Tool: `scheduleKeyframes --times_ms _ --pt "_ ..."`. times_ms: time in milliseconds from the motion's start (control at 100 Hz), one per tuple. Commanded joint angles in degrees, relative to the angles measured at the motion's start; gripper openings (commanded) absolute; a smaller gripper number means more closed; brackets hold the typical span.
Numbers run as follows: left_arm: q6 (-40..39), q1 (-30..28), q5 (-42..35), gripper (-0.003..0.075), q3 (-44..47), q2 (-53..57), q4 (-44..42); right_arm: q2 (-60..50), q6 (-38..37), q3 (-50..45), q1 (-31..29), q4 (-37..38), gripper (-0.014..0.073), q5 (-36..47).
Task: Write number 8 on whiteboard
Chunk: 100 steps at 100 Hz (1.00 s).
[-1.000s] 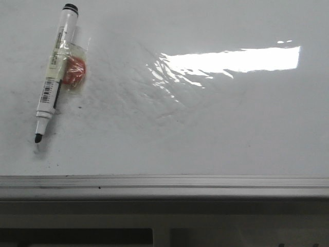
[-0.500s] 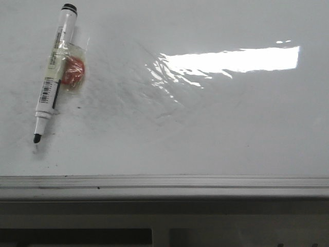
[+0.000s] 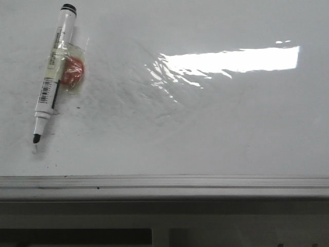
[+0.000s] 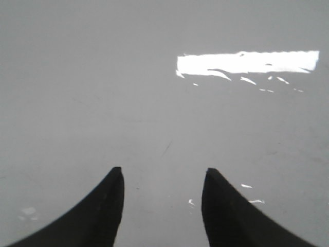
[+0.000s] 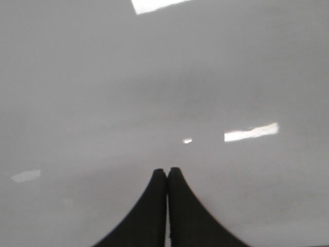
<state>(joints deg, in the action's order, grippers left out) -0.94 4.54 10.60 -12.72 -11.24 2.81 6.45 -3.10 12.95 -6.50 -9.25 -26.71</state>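
The whiteboard [image 3: 216, 134] fills the front view, glossy white with faint grey smudges and a wrinkled shiny patch [image 3: 169, 77]. The number 8 is out of view. A white marker [image 3: 51, 77] with a black cap end lies slanted at the board's far left, its uncapped black tip [image 3: 36, 138] pointing toward the near edge. A red round piece [image 3: 73, 70] is taped to its side. Neither gripper shows in the front view. My left gripper [image 4: 162, 172] hangs open over bare board [image 4: 103, 77], with nothing between its fingers. My right gripper [image 5: 167, 171] is shut on nothing above the board [image 5: 154, 77].
A grey metal edge rail [image 3: 164, 186] runs along the board's near edge, with a darker frame [image 3: 164, 226] below it. A bright strip of lamp glare [image 3: 231, 59] lies across the board's right half. Small black specks sit near the marker.
In the front view the marker and the glare are where they were. Nothing else differs.
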Motion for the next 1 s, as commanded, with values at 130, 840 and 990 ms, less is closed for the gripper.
scheduleKeyframes --times_ms 130,840,990 --pt "3.11 11.65 -7.97 0.0346 -5.17 -11.23 0.91 1.17 0.45 1.85 0.08 0.37 -0.0063 3.81" --pt "2.89 38.46 -32.12 0.0346 -5.86 -40.44 5.79 1.17 0.45 1.85 0.08 0.37 -0.0063 3.58" --pt "2.89 38.9 -32.57 0.0345 -6.89 -42.76 5.67 1.17 0.45 1.85 0.08 0.37 -0.0063 3.58"
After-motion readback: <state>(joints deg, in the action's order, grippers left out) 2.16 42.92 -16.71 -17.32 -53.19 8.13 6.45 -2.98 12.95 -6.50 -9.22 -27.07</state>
